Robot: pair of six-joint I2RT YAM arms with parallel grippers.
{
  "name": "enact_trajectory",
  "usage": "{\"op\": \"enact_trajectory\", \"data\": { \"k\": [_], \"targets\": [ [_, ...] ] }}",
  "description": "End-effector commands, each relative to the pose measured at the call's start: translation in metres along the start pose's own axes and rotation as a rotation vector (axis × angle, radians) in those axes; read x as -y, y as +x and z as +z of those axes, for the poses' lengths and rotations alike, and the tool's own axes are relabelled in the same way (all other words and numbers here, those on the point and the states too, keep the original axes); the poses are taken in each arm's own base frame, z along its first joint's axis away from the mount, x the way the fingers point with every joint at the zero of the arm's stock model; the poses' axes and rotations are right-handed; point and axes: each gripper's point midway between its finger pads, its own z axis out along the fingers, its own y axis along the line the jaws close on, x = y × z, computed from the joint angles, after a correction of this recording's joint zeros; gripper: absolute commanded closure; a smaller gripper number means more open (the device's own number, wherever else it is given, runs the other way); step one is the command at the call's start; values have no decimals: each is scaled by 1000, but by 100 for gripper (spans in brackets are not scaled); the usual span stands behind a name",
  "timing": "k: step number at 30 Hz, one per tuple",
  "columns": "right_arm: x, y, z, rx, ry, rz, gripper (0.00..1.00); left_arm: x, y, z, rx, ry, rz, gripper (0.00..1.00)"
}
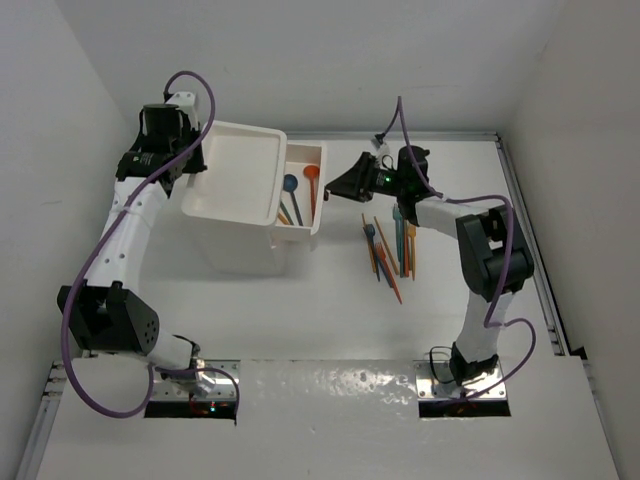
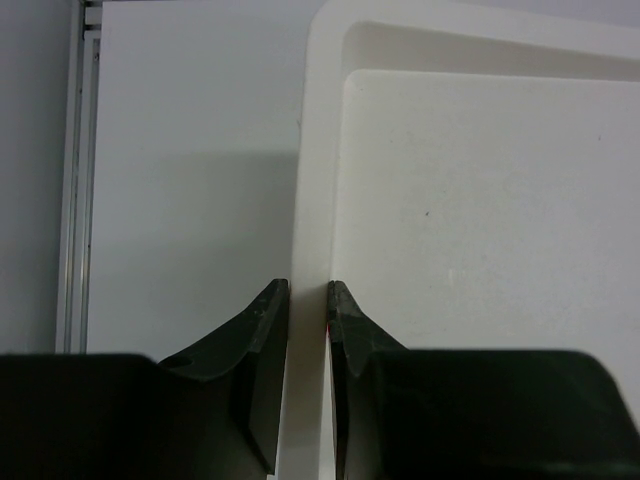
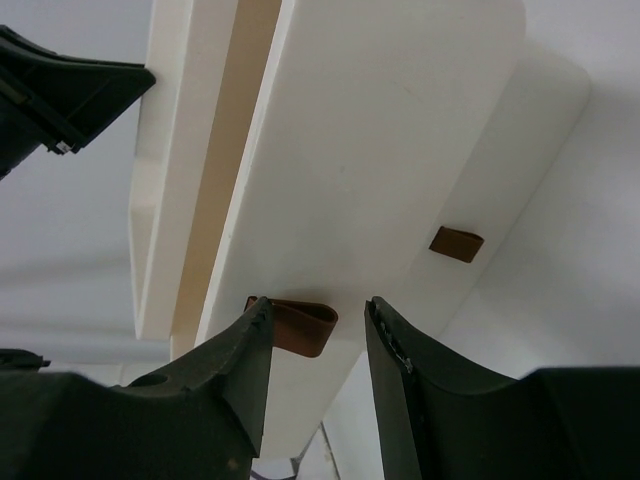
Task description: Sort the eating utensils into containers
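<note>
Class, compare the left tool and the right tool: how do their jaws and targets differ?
The left tool is shut on the tray top's rim; the right tool stands open around a brown drawer knob. The left tool is at the unit's left side, the right tool at its drawer front. Both are black.

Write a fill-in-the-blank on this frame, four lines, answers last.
1. The left gripper is shut on the ___ of the top tray.
2. The right gripper has its jaws straddling a drawer's brown ___.
3. The open drawer holds a blue spoon and an ___ one.
4. The loose utensils lie to the robot's ___ of that drawer.
Answers: rim; knob; orange; right.
</note>
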Motion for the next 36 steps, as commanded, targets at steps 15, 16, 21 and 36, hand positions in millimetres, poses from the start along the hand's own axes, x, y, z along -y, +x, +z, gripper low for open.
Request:
{"op": "enact_trajectory", "data": {
  "k": [15, 16, 21, 36],
  "targets": [
    [-53, 14, 59, -38, -218, -4, 60, 31, 35, 16, -69, 148, -39, 100],
    [-52, 14, 61, -38, -217, 3, 60, 33, 37, 16, -73, 157, -38, 100],
    [-56, 21, 77, -46, -215, 8, 61, 32, 46, 16, -90, 157, -39, 100],
    [-54, 40, 116, -78, -126, -26, 61, 21, 61, 8, -109, 70, -121, 100]
  ]
}}
